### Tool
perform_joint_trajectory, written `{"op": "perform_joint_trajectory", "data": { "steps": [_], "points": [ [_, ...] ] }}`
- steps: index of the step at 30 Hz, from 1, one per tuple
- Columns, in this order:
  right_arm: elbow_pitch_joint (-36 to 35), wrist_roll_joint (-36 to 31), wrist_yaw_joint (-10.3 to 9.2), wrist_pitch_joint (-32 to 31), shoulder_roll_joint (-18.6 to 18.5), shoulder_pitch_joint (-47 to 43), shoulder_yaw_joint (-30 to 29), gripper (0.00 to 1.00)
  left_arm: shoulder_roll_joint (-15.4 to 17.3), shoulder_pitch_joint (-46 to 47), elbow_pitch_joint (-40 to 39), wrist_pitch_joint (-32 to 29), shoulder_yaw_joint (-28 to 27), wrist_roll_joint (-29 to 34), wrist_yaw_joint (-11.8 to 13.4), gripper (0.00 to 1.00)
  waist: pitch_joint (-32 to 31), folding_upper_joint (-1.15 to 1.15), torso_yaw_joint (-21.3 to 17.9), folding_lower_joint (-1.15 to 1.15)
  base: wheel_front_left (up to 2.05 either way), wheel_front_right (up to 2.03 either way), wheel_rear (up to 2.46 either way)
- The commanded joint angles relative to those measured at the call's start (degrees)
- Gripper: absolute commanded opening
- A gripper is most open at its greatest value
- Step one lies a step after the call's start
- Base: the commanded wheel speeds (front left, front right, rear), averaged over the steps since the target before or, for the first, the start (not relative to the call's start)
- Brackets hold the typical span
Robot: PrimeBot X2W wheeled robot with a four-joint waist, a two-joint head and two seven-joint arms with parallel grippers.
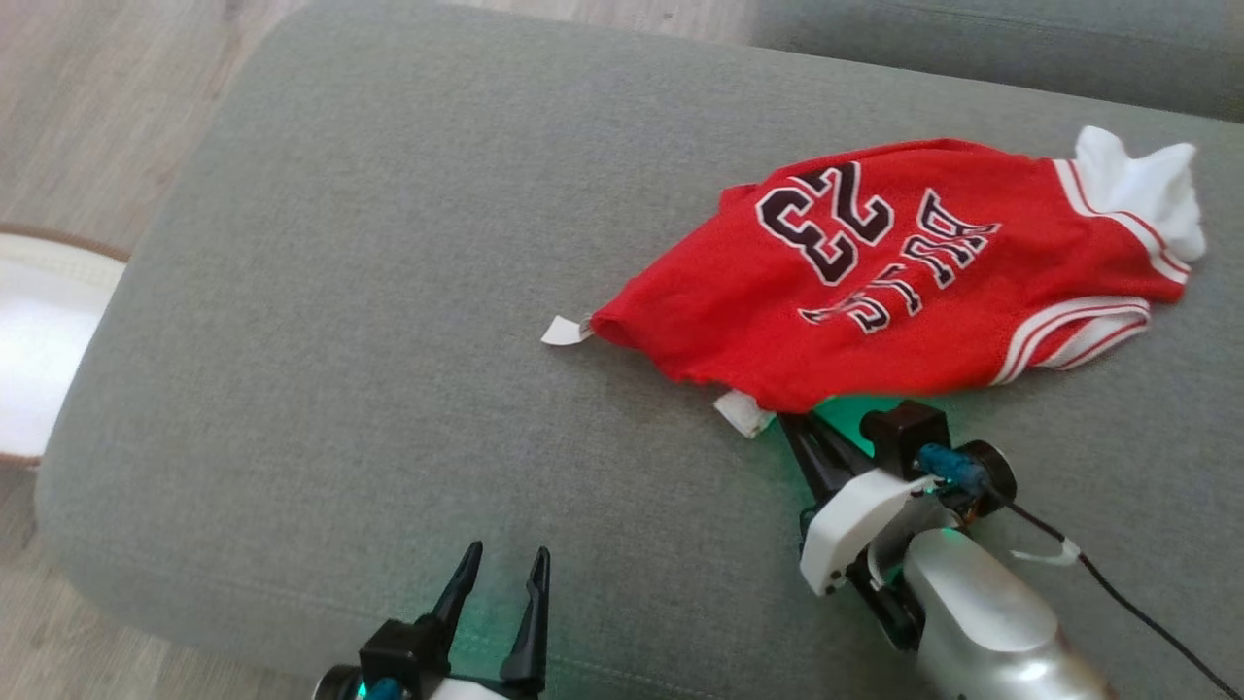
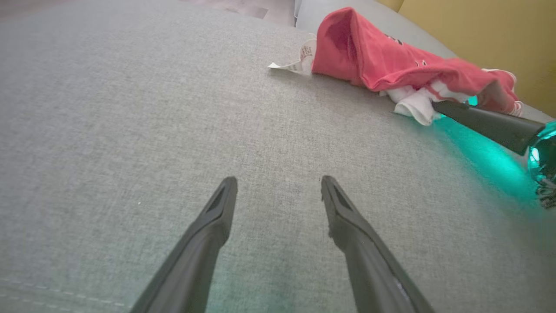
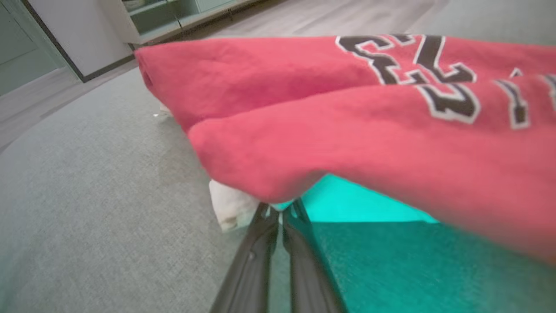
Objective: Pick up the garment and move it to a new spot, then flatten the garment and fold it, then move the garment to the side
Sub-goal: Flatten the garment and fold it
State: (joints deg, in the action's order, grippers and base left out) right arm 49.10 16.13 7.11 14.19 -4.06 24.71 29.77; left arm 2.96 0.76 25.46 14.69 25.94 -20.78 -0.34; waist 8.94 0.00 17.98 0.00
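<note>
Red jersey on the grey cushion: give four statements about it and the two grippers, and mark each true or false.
1. The red jersey lies on the grey cushion. True.
2. The left gripper is clamped on the jersey. False: it is open over bare cushion, apart from the jersey.
3. The right gripper is shut at the jersey's near hem. True.
4. The jersey's number reads 45. False: it reads 23.
</note>
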Motion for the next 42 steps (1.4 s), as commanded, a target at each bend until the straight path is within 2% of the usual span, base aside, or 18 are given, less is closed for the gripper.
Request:
{"op": "perform_joint_trajectory", "data": {
  "steps": [1,4,7,13,19,20,21,22,26,32,36,41,42],
  "points": [
    [-2.1,-0.2,0.37,0.8,1.2,0.8,0.2,0.0,-0.1,1.1,-1.5,0.3,-1.5,-0.2,0.3,1.0,-0.4,0.0,-0.9,0.0,0.0,0.0,0.0],
    [-3.5,-0.7,0.37,0.8,0.9,-0.8,-1.0,0.0,-0.1,0.8,-1.4,0.3,-1.7,0.0,0.0,1.0,-1.2,0.0,-2.8,0.0,0.0,0.0,0.0],
    [-5.8,-0.9,0.37,0.8,-1.4,-2.5,-2.8,0.0,-0.1,0.5,-1.5,0.3,-2.0,0.3,-0.2,1.0,-2.5,0.0,-5.1,0.0,0.0,0.0,0.0],
    [-11.3,-3.2,0.37,0.8,-9.1,-1.6,-6.2,0.0,-0.1,-0.3,-1.2,0.3,-3.1,0.8,-0.5,1.0,-5.5,0.0,-10.8,0.0,0.0,0.0,0.0],
    [-16.2,-8.4,0.37,-1.4,-16.3,3.8,-6.3,0.0,-0.1,-1.2,-0.8,0.3,-3.6,1.1,-0.8,1.0,-7.4,0.0,-15.0,0.0,0.0,0.0,0.0],
    [-17.1,-9.6,0.37,-1.9,-17.2,4.3,-6.6,0.09,-0.1,-1.3,-0.7,0.3,-3.6,1.1,-0.8,1.0,-7.5,0.0,-15.5,0.0,0.0,0.0,0.0],
    [-18.2,-10.5,0.37,-1.9,-17.9,4.6,-7.2,0.94,-0.1,-1.5,-0.7,0.3,-3.6,1.1,-0.8,1.0,-7.6,0.0,-15.9,0.0,0.0,0.0,0.0],
    [-19.4,-11.7,0.37,-1.8,-18.4,4.6,-8.1,1.0,-0.1,-1.6,-0.7,0.3,-3.8,1.1,-0.7,1.0,-7.7,0.0,-16.4,0.0,0.0,0.0,0.0],
    [-23.5,-13.7,0.37,-1.2,-17.1,1.1,-12.5,1.0,-0.1,-1.9,-0.6,0.3,-4.3,1.3,-0.8,1.0,-7.6,0.0,-18.1,0.0,0.0,0.0,0.0],
    [-25.2,-8.9,0.37,-0.5,-10.5,-8.5,-20.4,1.0,-0.1,1.4,-1.5,0.3,-2.7,0.9,-1.7,1.0,-5.4,0.0,-19.5,0.0,0.0,0.0,0.0],
    [-25.5,-8.4,0.37,0.0,-7.5,-10.7,-22.7,1.0,-0.1,4.9,-1.9,0.3,1.2,-1.1,-2.8,1.0,-3.6,0.0,-20.4,0.0,0.0,0.0,0.0],
    [-25.7,-8.8,0.37,0.4,-5.1,-10.4,-22.7,1.0,-0.1,10.2,1.6,0.3,10.6,-7.0,-4.8,1.0,-1.4,0.0,-22.6,0.0,0.0,0.0,0.0],
    [-25.7,-8.8,0.37,0.4,-5.1,-10.4,-22.7,1.0,-0.1,10.2,1.6,0.3,10.6,-7.0,-4.8,1.0,-1.4,0.0,-22.6,0.0,0.0,0.0,0.0]
  ]
}}
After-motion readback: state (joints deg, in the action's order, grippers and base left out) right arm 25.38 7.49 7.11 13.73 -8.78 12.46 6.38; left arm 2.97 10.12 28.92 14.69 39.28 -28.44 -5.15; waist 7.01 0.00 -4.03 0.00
